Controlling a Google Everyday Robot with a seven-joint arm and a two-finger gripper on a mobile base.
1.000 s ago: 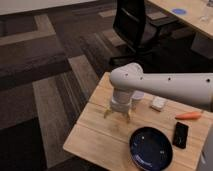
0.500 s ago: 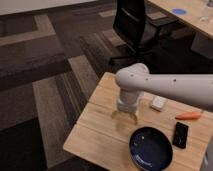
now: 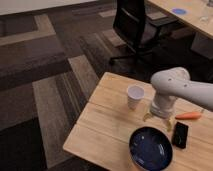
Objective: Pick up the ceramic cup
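The white arm has been travelling to the right over the counter during the last second. It was covering the ceramic cup before, and now the cup is showing in full. It is standing upright on the wood with its mouth up, just to the left of the arm. The claw is now hanging well above the counter, to the right of the cup and left of the carrot. Its two yellowish fingers are spreading wide and are carrying nothing.

In my judgement the grasp has not started yet. The claw is sitting above and to the right of the cup, not around it, so it will probably need to come back to the left and line up before closing.

The cup is looking white and smooth, with a round rim and walls that are narrowing toward the base, so it may slip in a weak hold. The counter is made of pale wooden boards with visible seams. The dark blue plate is round, shallow and a little shiny. A flat black rectangular object is lying just right of it. The carrot is thin and orange. The arm shell is rounded and plain.
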